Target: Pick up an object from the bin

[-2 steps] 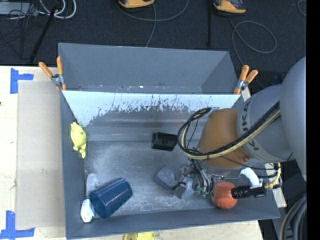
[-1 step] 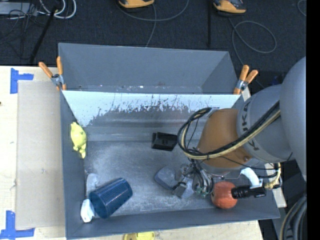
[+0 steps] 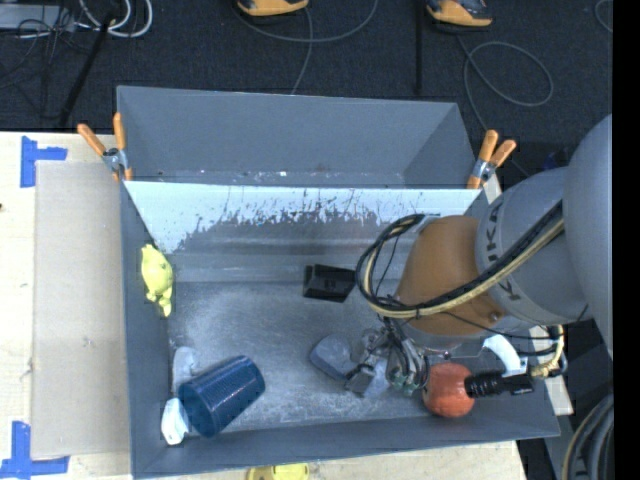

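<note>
Our gripper (image 3: 372, 373) hangs low in the bin (image 3: 140, 368), near the bottom right of the view. A grey lump (image 3: 328, 353) lies just to its left, maybe touching it. A red ball (image 3: 447, 390) sits just to its right. We cannot tell if the gripper is open, closed or holding anything. We think the lump is the nearer of the 2.

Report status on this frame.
Hand low, front-right of bin. Grey lump right beside it. Red ball crowds other side; black block apart.
</note>
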Robot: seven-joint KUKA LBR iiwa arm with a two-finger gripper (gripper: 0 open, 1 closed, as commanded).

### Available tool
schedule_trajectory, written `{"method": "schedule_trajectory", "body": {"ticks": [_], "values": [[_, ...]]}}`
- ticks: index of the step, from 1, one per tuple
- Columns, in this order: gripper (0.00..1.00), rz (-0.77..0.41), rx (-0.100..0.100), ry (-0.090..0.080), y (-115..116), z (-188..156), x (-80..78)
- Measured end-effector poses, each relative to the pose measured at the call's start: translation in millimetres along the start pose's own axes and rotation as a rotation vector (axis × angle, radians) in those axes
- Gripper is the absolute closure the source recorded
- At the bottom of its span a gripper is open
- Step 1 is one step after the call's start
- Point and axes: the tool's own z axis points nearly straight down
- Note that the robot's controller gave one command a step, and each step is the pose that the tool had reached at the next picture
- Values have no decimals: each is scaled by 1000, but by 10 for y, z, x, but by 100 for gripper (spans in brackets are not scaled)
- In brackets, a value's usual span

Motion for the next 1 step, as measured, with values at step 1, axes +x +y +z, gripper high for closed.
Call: {"method": "schedule_trajectory", "body": {"ticks": [1], "values": [[100,-1,0,1,-1,-135,2]]}}
